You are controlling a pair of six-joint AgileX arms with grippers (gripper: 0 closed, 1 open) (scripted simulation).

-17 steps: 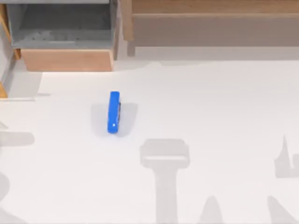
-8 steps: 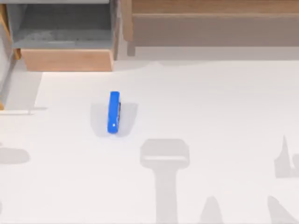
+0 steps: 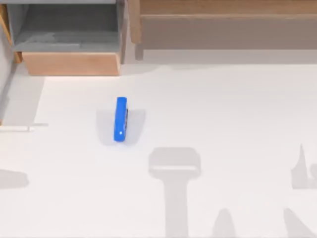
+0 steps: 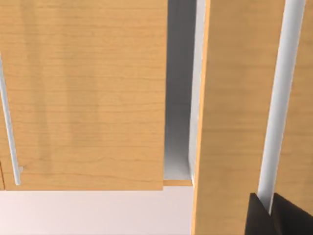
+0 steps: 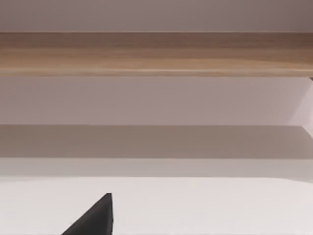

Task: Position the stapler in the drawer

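Observation:
The stapler point(image 3: 121, 119), a small bright-blue bar, lies on the white table left of the middle, with nothing touching it. The drawer point(image 3: 72, 63) stands pulled out at the left edge, beside a bare grey compartment behind a tan front panel. In the left wrist view my left gripper point(image 4: 270, 215) is shut on a long white handle bar point(image 4: 281, 98) that runs along a light wooden panel point(image 4: 234, 112). In the right wrist view a dark part of my right gripper point(image 5: 95, 220) hangs above the table, facing the shelf unit.
A long brown wooden shelf unit point(image 3: 223, 25) runs along the far edge at the right. A second wooden panel point(image 4: 88, 93) with its own handle faces the left wrist camera. Arm shadows fall on the near half of the table.
At the table's left edge a wooden piece has slid out of the top view, and the thin line and shadow there have shifted nearer. The stapler has stayed put, but the drawer has come nearer.

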